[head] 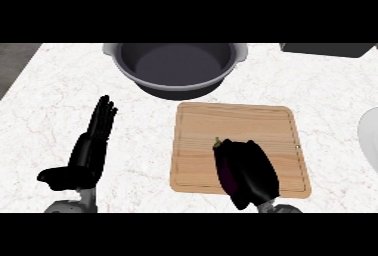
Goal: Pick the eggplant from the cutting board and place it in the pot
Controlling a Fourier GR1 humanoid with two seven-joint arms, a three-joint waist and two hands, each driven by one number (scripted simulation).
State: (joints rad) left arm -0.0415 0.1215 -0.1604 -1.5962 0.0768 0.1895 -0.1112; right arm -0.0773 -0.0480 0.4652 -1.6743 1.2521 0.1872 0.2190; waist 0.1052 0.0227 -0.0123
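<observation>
A dark purple eggplant point(225, 167) lies lengthwise on the near half of the wooden cutting board point(236, 122), its green stem pointing away from me. My right hand point(262, 175) is closed around the eggplant, fingers wrapped over it. Beyond the board's far left corner stands the grey pot point(127, 70), with nothing inside. My left hand point(92, 145) rests open on the counter left of the board, fingers straight and pointing away, thumb out to the left.
At the right edge, a white rounded object point(369, 137) shows only in part. A dark object point(328, 49) sits at the far right corner. White marble counter point(52, 100) surrounds the board, and its left edge shows at the far left.
</observation>
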